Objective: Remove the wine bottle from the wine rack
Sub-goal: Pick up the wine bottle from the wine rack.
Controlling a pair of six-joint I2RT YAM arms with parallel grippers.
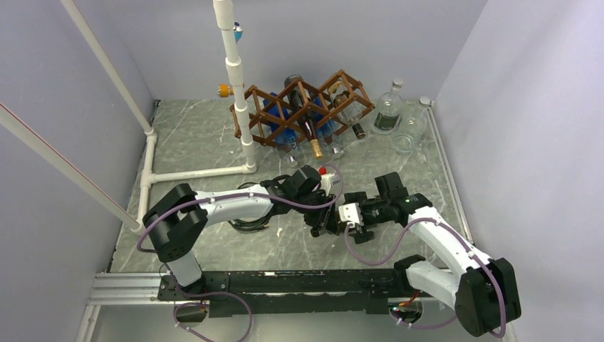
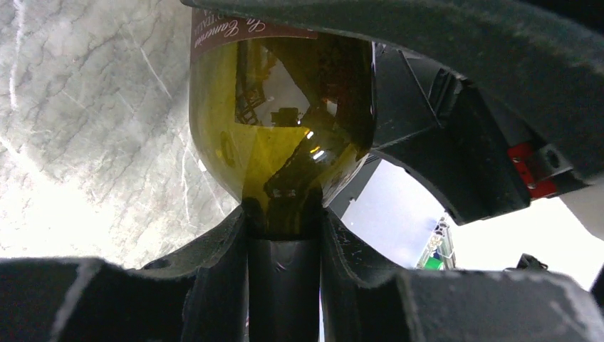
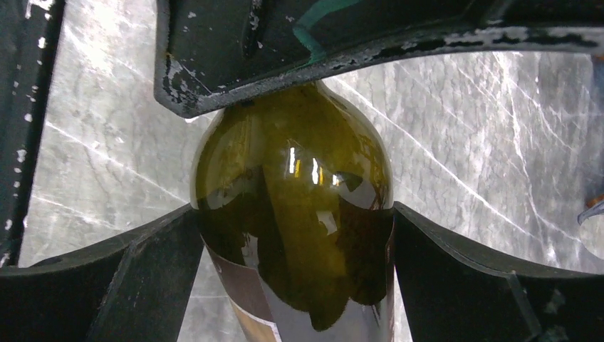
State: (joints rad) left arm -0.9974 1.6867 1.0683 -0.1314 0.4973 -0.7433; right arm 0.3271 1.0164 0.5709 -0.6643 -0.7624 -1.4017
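An olive-green wine bottle (image 2: 285,121) with a dark red label is held off the rack in my left gripper, above the marble table. My left gripper (image 2: 283,235) is shut on its neck. My right gripper (image 3: 292,242) is open around its body, one finger (image 3: 121,285) on each side. In the top view the left gripper (image 1: 319,217) and right gripper (image 1: 350,214) meet at the table's middle and hide the bottle. The dark brown lattice wine rack (image 1: 306,100) stands at the back, with several bottles lying in its cells.
A white PVC pipe frame (image 1: 238,85) stands left of the rack. Two clear glass bottles (image 1: 388,110) stand at the back right, by the wall. A dark ring (image 1: 249,224) lies under the left arm. Grey walls close in three sides.
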